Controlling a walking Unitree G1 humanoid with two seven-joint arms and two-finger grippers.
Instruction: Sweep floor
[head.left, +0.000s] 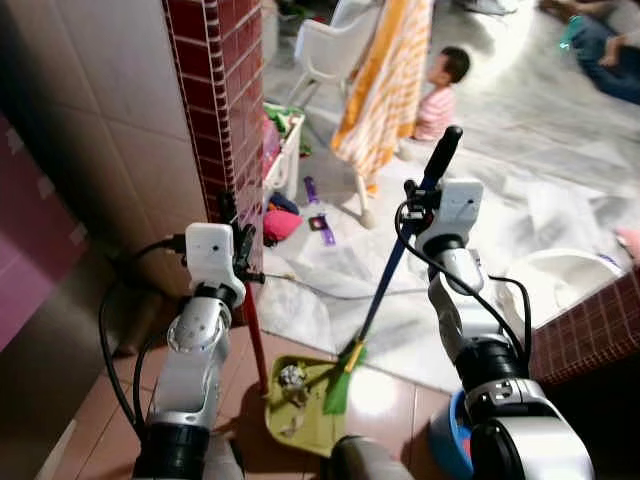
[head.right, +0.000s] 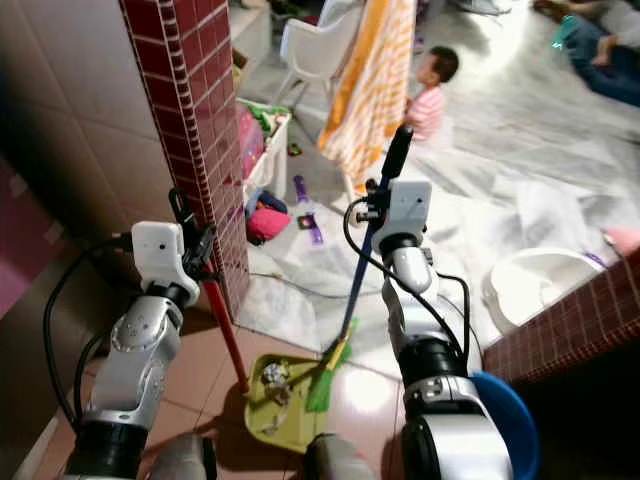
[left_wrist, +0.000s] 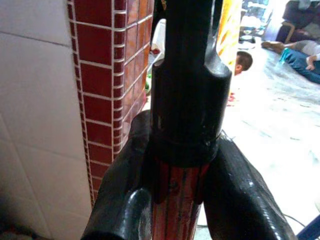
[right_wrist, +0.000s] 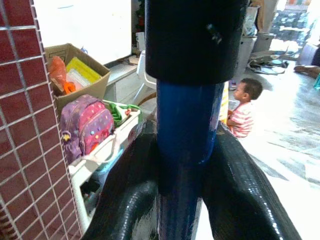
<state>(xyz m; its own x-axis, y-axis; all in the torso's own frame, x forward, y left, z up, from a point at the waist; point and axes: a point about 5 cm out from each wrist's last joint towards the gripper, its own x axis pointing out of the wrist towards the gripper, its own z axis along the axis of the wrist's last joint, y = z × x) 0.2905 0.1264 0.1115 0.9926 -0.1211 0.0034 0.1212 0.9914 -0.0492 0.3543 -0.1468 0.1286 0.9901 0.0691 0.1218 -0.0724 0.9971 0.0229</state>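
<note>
On the brown tiled floor (head.left: 110, 400) just in front of me lies a green dustpan (head.left: 305, 408), with a small heap of grey dirt (head.left: 291, 377) in it. My left gripper (head.left: 240, 262) is clamped on the dustpan's red handle (head.left: 256, 340), near its black top end; in the left wrist view my two fingers (left_wrist: 127, 200) press the red shaft from both sides, right under the black cap (left_wrist: 187, 100). The handle rises from the pan's rear edge, leaning a little, close beside a dark red brick-tiled pillar (head.left: 225, 110).

My right gripper (head.left: 418, 200) is closed on a broom (head.left: 385, 290) with a blue stick and a black grip at the top. In the right wrist view my fingers (right_wrist: 240, 190) hug the blue stick (right_wrist: 182, 165) just below the black grip (right_wrist: 195, 40). The stick slants down toward me, and its green bristles (head.left: 343, 385) rest at the right edge of the dustpan, touching it.

Beyond the pan the floor changes to pale marble (head.left: 560, 150). A white cord (head.left: 330, 292) trails across it. Farther off, a small child in a striped top (head.left: 440, 95) sits by an orange striped cloth (head.left: 385, 80) hanging over a white plastic chair (head.left: 335, 45). Near the pillar stands a white bin of toys (head.left: 285, 150), with a purple backpack (right_wrist: 85, 125) in it. To my right sits a white basin (head.left: 560, 280) and, nearer me, a blue bucket (head.right: 505, 420).
</note>
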